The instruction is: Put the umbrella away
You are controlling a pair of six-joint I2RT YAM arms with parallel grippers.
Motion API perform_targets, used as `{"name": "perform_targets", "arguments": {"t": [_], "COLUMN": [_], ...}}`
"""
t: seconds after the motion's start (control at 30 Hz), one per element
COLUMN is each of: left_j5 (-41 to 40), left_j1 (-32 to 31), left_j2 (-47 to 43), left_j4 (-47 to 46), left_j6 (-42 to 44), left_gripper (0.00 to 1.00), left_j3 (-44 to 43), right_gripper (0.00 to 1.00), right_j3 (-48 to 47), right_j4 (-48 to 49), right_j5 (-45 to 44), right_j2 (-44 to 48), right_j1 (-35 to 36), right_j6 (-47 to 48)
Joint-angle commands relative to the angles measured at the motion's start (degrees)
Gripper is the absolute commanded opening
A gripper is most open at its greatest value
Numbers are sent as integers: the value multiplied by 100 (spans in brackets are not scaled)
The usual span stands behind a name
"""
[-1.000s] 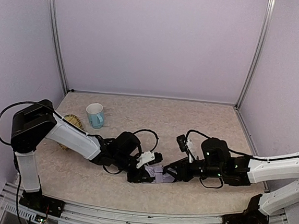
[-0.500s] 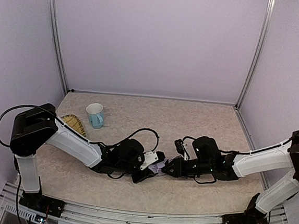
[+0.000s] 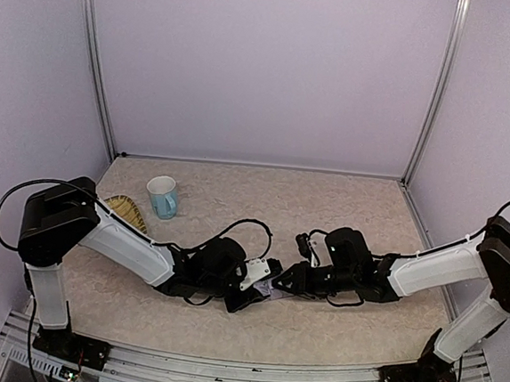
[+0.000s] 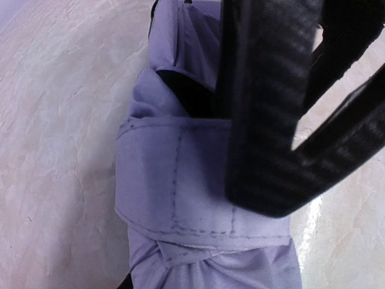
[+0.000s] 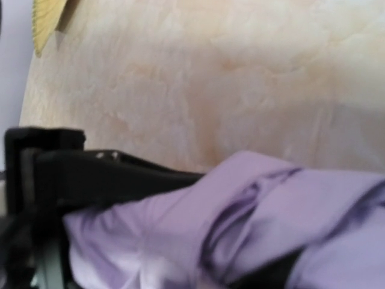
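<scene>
The umbrella (image 3: 270,290) is a folded lavender bundle lying at the middle of the table, mostly covered by the two wrists that meet over it. My left gripper (image 3: 261,289) comes from the left and is shut on it; in the left wrist view the umbrella's (image 4: 192,180) stitched strap and gathered fabric fill the frame. My right gripper (image 3: 283,285) comes from the right and is closing on the other end. Its black fingers (image 4: 271,120) cross the left wrist view. In the right wrist view lavender folds of the umbrella (image 5: 240,223) fill the bottom, with the left gripper's black body (image 5: 90,174) beside them.
A pale blue mug (image 3: 162,196) stands at the back left. A ribbed yellow object (image 3: 127,208) lies next to it, partly behind the left arm, and its corner shows in the right wrist view (image 5: 48,21). Lavender walls and metal posts bound the table.
The right arm has come down, and its jaws are closing on the umbrella. The left wrist has shifted a little. Less of the umbrella shows from above.
</scene>
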State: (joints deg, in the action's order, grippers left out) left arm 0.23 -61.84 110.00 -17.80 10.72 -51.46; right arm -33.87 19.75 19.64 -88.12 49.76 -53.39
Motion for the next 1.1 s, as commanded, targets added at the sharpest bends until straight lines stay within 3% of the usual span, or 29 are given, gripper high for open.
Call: {"name": "perform_targets", "arguments": {"t": [0.0,0.07,0.2,0.23,0.7,1.07], "left_j5": [-218,-219,-255,-256,-7,89], "left_j1": [14,14,16,27,165,173], "left_j2": [294,301,353,362,602,703], "left_j4": [591,605,653,678,949,1027], "left_j6": [133,154,178,178,260,305], "left_gripper": [0,0,0,0,0,0], "left_j3": [193,176,117,109,79,8], "right_gripper": [28,24,2,0,0,0], "right_j3": [-305,-278,-275,-266,-846,-1245], "right_j4": [91,92,3,26,-252,-575], "right_j5": [300,296,231,264,907,1094], "right_j2": [-260,-247,-196,-203,491,346], "right_j1": [-33,-33,-28,-28,-284,-397], "right_j6": [39,22,77,92,614,858]}}
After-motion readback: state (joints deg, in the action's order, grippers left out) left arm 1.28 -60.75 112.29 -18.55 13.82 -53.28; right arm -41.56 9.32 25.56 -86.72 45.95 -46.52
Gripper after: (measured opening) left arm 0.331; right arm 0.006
